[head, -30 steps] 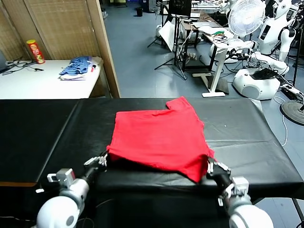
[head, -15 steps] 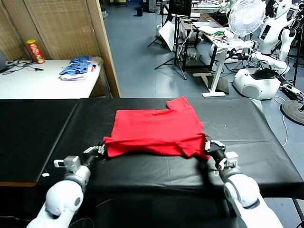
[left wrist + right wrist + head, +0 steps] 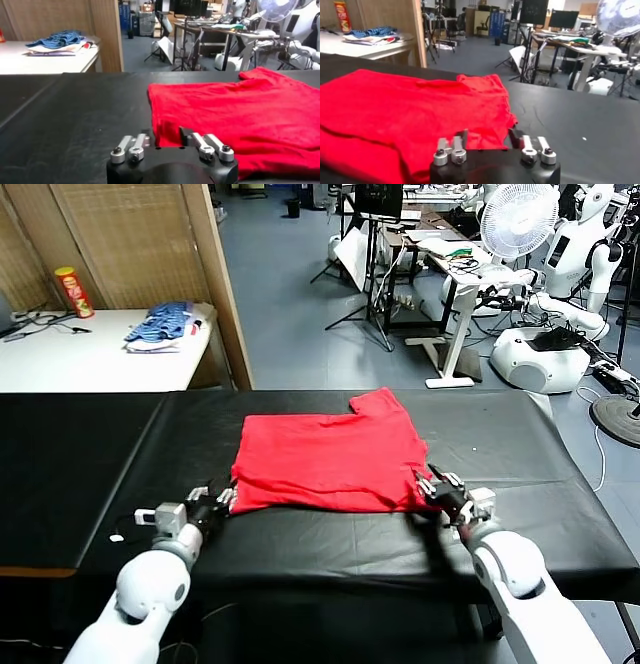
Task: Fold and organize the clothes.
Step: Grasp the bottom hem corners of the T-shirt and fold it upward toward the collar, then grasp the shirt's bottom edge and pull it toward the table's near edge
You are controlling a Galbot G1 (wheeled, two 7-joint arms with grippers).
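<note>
Currently the red T-shirt [image 3: 330,459] lies on the black table [image 3: 520,444], folded over itself so its near edge is a doubled layer running left to right; one sleeve pokes out at the far right corner.

Left gripper [image 3: 215,501]: resting on the table at the shirt's near-left corner, jaws spread apart, holding nothing. In the left wrist view the left gripper [image 3: 169,142] has the cloth edge just ahead of its fingers.

Right gripper [image 3: 432,487]: at the near-right corner, jaws likewise released, no cloth between them.

Judgement: long axis of the fold runs across the table between both grippers; each arm sits equally near its own corner. The shirt lies straight ahead, away from the robot, so any next fold would go forward or sideways.
</note>
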